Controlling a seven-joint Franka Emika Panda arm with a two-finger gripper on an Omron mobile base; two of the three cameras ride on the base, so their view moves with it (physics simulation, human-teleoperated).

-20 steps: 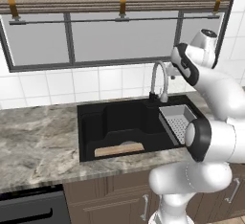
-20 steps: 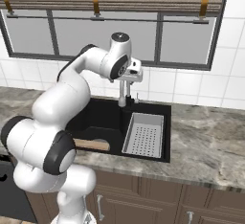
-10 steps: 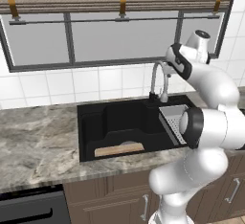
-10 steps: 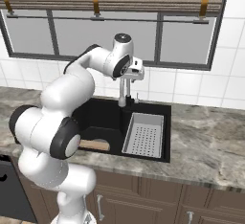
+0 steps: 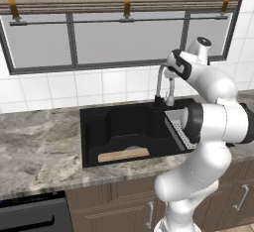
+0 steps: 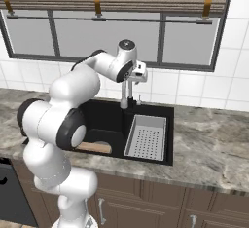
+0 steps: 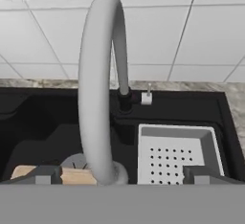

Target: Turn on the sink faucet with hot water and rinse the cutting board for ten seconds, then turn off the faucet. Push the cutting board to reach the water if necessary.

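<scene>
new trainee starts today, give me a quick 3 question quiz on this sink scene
1. True or false: water runs from the tall silver-grey gooseneck faucet.
2. Where does the light tan wooden cutting board lie? A) on the marble counter B) in the matte-black sink basin C) in the grey perforated tray
3. The pincer is ____ (open/shut).

Key: 1 false; 2 B; 3 open

I see a matte black sink (image 5: 124, 127), smooth grey metal faucet (image 7: 98, 89), pale wooden cutting board (image 5: 123, 154), and veined marble counter (image 5: 39, 146).
</scene>
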